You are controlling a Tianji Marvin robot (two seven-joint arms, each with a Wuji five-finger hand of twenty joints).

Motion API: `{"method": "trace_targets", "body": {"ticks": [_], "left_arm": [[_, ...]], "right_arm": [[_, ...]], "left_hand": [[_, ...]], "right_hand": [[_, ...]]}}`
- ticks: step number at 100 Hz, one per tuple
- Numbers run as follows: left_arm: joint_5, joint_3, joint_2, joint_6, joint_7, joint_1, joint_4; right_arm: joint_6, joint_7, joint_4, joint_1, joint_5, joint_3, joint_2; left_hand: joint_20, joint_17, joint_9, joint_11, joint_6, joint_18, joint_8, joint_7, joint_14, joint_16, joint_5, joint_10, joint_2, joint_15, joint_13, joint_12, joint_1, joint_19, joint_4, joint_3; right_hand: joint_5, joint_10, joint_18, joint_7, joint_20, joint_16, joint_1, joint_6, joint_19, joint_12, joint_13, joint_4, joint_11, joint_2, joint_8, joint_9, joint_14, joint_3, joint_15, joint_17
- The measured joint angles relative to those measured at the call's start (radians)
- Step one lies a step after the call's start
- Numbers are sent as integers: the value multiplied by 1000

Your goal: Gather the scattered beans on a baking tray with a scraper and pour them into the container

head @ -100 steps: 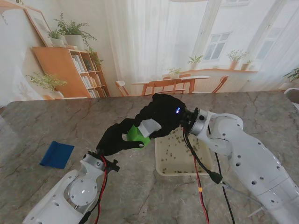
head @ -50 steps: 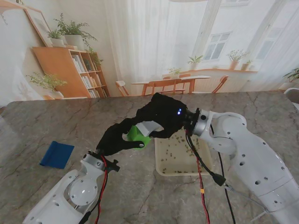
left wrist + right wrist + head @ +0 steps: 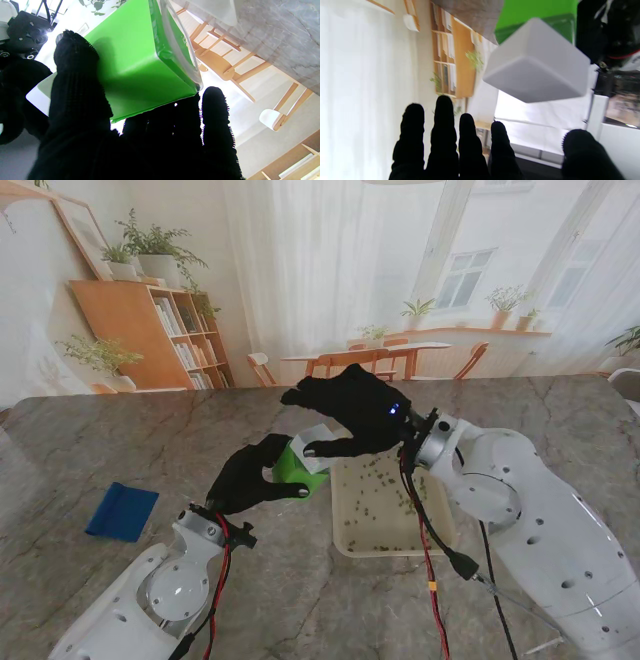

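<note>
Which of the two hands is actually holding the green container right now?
The left hand: its fingers wrap the green container. The right hand hovers beside it with fingers spread, gripping nothing.

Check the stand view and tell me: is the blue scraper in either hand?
No, the blue scraper lies on the table, far to the left of both hands, untouched.

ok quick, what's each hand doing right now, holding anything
Left hand: shut on the green container, held up off the table.
Right hand: open, fingers spread, holding nothing; it is right beside the container's white part.
</note>
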Motion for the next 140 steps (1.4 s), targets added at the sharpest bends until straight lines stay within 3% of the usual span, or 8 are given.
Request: {"method": "trace_targets", "body": {"ticks": [14,32,54,69,91,100,119,140], "left_arm": [[1,0,0,0,0,0,0],[1,1,0,0,0,0,0],[0,1,0,0,0,0,0],[1,0,0,-1,2,0,0],[1,-1,0,-1,3,2,1],[1,0,0,-1,3,3,1],[1,2,0,-1,2,3,0],[-1,-1,-1,-1,3,0,0]], "right_arm": [[74,78,-51,-31,-8,4,0],[144,170,-67,-36,100,-21,0],[139,205,-70,-18,92,-50,2],[127,217,-80,-8,35,-61,6],[91,193,-66,8,40,-68,8],[48,194,-58,17,40,-63,8],[-77,106,-13,53,-39,-62,8],[-144,20,71,120,-35,-96,8]], "left_hand": [[0,0,0,0,0,0,0,0,0,0,0,0,0,0,0,0,0,0,0,0],[0,0,0,0,0,0,0,0,0,0,0,0,0,0,0,0,0,0,0,0],[0,0,0,0,0,0,0,0,0,0,0,0,0,0,0,0,0,-1,0,0],[0,0,0,0,0,0,4,0,0,0,0,0,0,0,0,0,0,-1,0,0],[0,0,0,0,0,0,7,0,0,0,0,0,-1,0,0,0,0,-1,0,0],[0,0,0,0,-9,0,8,0,0,0,0,-3,-5,0,0,0,0,-1,0,0],[0,0,0,0,-10,0,8,0,0,0,0,-3,-5,0,0,0,0,-1,0,0],[0,0,0,0,-8,0,8,0,0,0,0,-3,-2,0,0,1,0,-1,0,0]], "right_hand": [[88,-13,12,38,191,127,-13,-8,130,30,143,0,3,44,0,128,-30,-21,199,178],[121,-14,18,66,278,169,-22,-15,285,64,247,10,29,49,-9,219,-28,-21,310,333],[121,-31,-25,77,257,158,-65,-27,338,87,313,10,30,-107,-9,243,-38,110,322,444],[147,-74,-116,115,181,118,90,-54,307,112,352,10,78,-269,-7,270,-94,174,297,518],[235,-130,-192,202,89,41,268,-106,180,145,396,9,128,-432,37,339,-106,105,221,603],[255,-148,-194,249,76,23,266,-139,117,145,396,2,128,-518,44,333,-92,233,163,604],[270,-219,-205,345,33,16,290,-250,27,189,395,-142,139,-675,66,313,-92,391,51,604],[270,-307,-254,531,17,16,317,-352,13,201,427,-202,139,-750,51,342,-139,401,-40,642]]}}
